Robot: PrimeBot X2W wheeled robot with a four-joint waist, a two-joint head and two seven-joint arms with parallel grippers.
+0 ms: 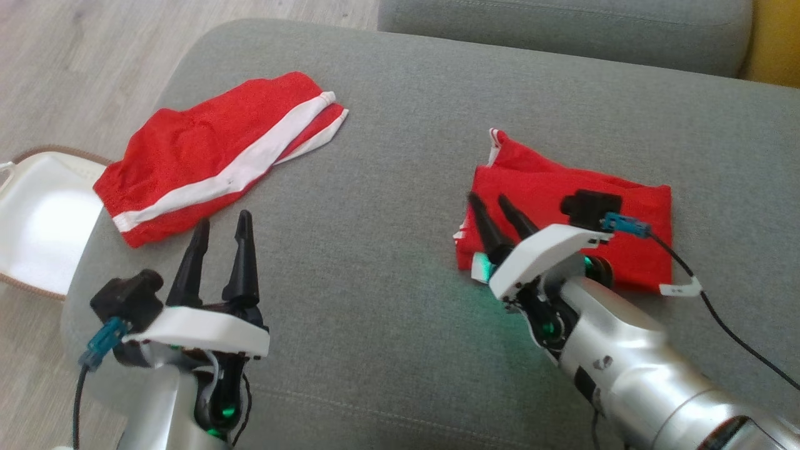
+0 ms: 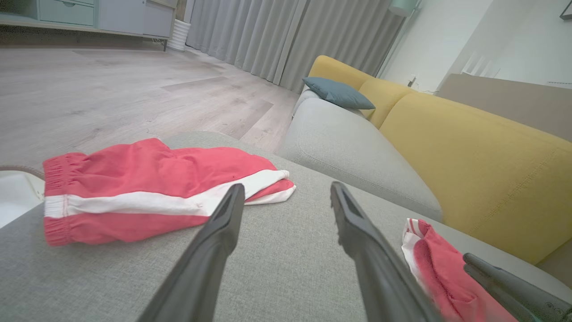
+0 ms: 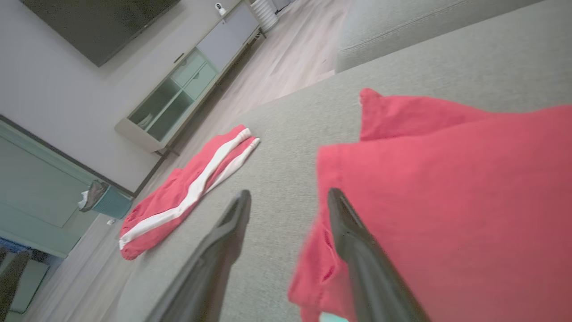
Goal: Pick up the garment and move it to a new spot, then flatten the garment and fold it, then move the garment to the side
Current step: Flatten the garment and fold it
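On the grey cushion (image 1: pixel 387 187) before me, the folded red garment (image 1: pixel 537 187) lies to my right. My right wrist and its camera cover its lower middle, so I cannot see how the near edge sits. A bit of white trim shows at its far left corner and again along its left side. My right gripper (image 1: pixel 489 198) is open, fingers apart, at the garment's left edge. In the right wrist view the gripper (image 3: pixel 288 193) has one finger over the red cloth (image 3: pixel 447 201) and the other over bare grey. I cannot tell whether either finger touches.

My left gripper (image 1: pixel 224 219) is open too and holds nothing. It sits just short of the red shorts (image 1: pixel 187 150), which have a white stripe. The shorts lie near the cushion's rounded left edge, waistband end closest to the drop. Beyond that edge a white container (image 1: pixel 37 219) with a brown rim is cut off by the frame, and I cannot make out what it is.

Between the shorts and the folded garment runs a broad strip of bare grey. In the left wrist view a yellow sofa (image 2: pixel 469 156) with a blue pillow (image 2: pixel 337 91) stands behind.

A white tag (image 1: pixel 681 289) hangs on my right cable, too small to read.
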